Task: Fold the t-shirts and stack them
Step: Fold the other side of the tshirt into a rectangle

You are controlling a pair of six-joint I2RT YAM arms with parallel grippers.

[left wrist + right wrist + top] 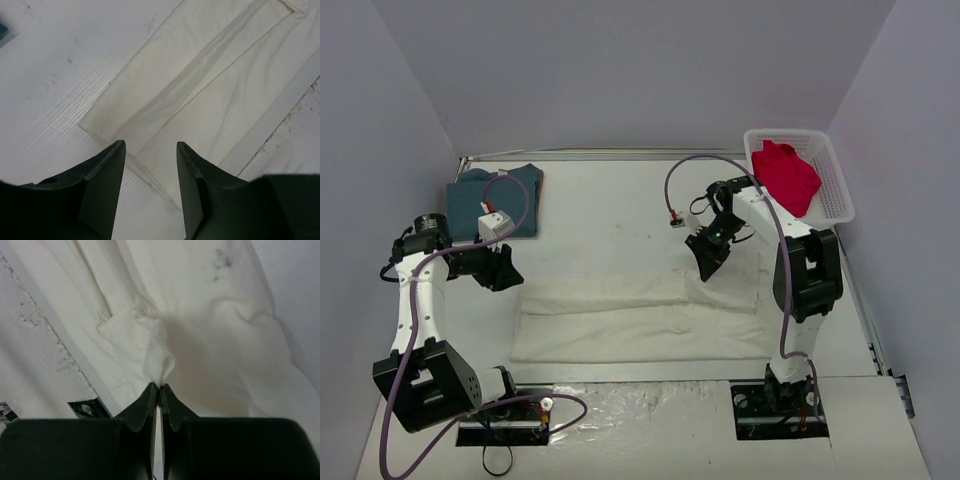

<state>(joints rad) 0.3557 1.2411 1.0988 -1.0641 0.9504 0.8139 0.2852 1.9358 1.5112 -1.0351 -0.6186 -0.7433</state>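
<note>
Top view: teal t-shirt lay folded at far left, red t-shirt bunched in the basket, cream t-shirt part-folded mid-table; left wrist: left gripper half open, empty, over its corner; right wrist: right gripper pinched shut on a cream fold.

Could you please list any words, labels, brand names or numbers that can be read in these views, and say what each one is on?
None: no readable text anywhere. The cream-white t-shirt, teal-blue t-shirt, red t-shirt and basket show no print.
</note>
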